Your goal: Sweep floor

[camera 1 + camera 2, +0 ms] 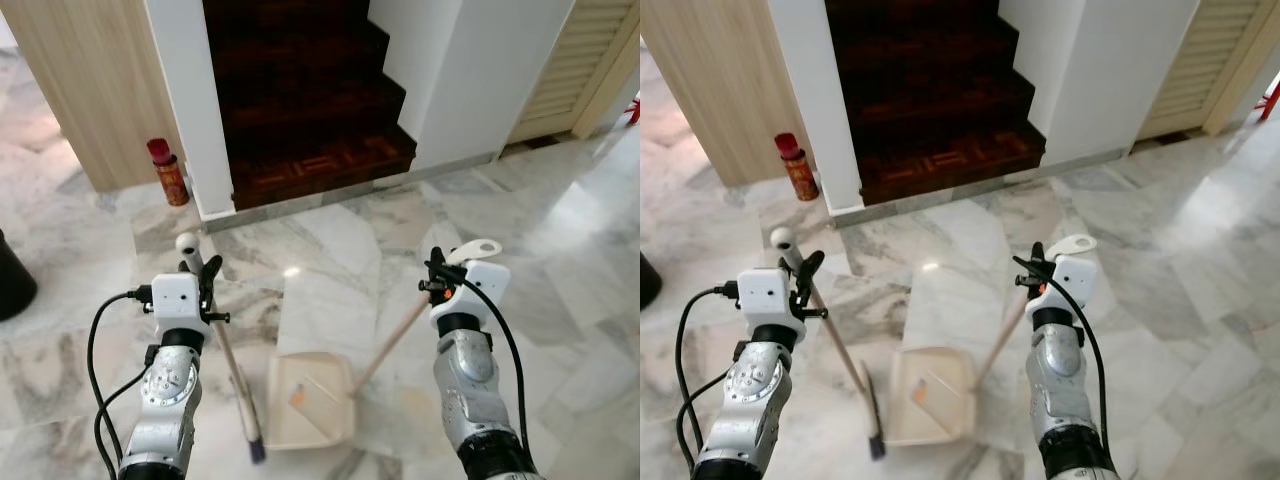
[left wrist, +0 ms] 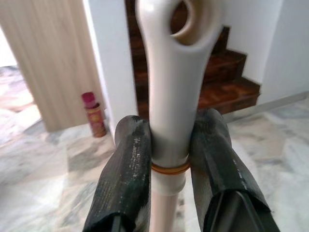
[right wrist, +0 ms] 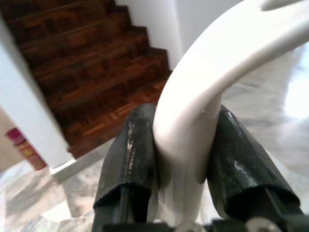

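Near the stairs, left gripper (image 1: 205, 283) clamps the broom (image 1: 232, 370), right gripper (image 1: 437, 272) clamps the dustpan (image 1: 310, 400); short, low strokes into its mouth should work best.

Cream dustpan (image 1: 308, 400) flat on marble floor (image 1: 560, 290), slanted broom (image 1: 228, 355) beside it

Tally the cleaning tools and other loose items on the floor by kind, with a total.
Brooms: 1, held by the left gripper
Dustpans: 1, its handle held by the right gripper
Red canisters: 1
Black bins: 1
Total: 4
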`<state>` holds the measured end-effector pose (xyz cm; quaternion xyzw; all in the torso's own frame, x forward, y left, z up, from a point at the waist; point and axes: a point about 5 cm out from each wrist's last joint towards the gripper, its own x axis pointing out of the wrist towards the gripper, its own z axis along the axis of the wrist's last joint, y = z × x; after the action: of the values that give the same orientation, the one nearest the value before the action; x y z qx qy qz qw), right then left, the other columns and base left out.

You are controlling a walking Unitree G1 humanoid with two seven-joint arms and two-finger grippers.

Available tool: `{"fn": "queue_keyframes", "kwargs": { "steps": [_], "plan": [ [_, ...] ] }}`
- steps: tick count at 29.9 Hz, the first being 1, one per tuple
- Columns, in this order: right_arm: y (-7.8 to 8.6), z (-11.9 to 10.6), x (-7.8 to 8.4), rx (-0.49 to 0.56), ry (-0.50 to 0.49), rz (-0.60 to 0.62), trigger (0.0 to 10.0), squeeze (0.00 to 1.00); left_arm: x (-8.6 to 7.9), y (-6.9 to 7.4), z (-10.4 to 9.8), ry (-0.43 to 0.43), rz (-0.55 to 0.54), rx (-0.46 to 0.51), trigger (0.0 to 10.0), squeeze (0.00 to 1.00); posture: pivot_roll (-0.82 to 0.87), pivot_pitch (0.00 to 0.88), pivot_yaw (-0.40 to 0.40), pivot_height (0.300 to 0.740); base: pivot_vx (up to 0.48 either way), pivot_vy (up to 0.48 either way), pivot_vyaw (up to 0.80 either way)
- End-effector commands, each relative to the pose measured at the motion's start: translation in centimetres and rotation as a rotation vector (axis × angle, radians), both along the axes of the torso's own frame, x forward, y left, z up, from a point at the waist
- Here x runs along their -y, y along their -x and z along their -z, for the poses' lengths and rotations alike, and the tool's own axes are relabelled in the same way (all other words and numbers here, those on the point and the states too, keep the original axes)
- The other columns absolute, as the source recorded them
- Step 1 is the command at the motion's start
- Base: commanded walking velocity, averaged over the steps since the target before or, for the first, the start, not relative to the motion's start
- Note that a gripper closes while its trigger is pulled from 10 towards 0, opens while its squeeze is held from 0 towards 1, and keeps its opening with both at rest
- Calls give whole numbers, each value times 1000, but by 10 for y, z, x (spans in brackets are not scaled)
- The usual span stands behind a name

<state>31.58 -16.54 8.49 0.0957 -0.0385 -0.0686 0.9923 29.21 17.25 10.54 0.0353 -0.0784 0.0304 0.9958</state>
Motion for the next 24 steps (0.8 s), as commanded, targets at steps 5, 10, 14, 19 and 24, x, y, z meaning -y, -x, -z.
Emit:
{"fn": "queue_keyframes", "kwargs": {
  "steps": [5,10,14,19,24],
  "plan": [
    [-5,-14,1,49,33,-2,10000,0,-5,-1,-11,-11,-9,44,10000,0,112,61,-28,740,0,323,0],
    [-5,-14,1,47,39,-6,10000,0,-6,-1,-11,-12,-12,43,10000,0,113,66,-25,740,0,322,0],
    [-5,-14,1,45,41,-7,10000,0,-6,-1,-11,-15,-12,40,10000,0,113,66,-25,740,0,323,0],
    [-5,-13,0,43,39,-9,10000,0,-7,0,-11,-16,-13,39,10000,0,113,60,-25,740,0,322,0],
    [-5,-14,0,43,31,-13,10000,0,-6,1,-10,-14,-14,37,10000,0,113,48,-25,740,0,322,0]
  ]
}}
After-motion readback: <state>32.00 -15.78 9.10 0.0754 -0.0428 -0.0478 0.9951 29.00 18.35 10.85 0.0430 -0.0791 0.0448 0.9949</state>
